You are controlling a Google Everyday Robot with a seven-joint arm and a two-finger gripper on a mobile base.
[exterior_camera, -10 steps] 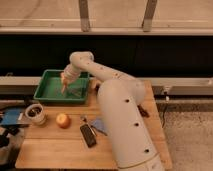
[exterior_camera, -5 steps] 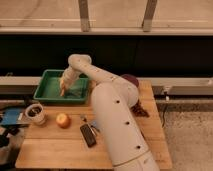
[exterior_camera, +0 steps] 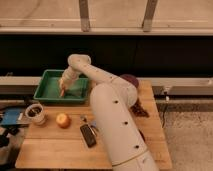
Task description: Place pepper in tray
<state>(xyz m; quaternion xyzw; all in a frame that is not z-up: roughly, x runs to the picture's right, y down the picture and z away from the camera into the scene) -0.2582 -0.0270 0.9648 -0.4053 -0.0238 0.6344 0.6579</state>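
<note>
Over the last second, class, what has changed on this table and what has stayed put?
The gripper has shifted slightly left and lower over the green tray, letting go of the orange-red pepper on the tray floor. The arm's big white body has swung across the table's middle. The round orange fruit, the small cup and the tray have not moved.

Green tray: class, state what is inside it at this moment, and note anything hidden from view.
Inside the green tray the gripper reaches down and is letting go of the orange-red pepper at its tip. The arm covers the tray's right corner, so whatever lies there cannot be seen.
</note>
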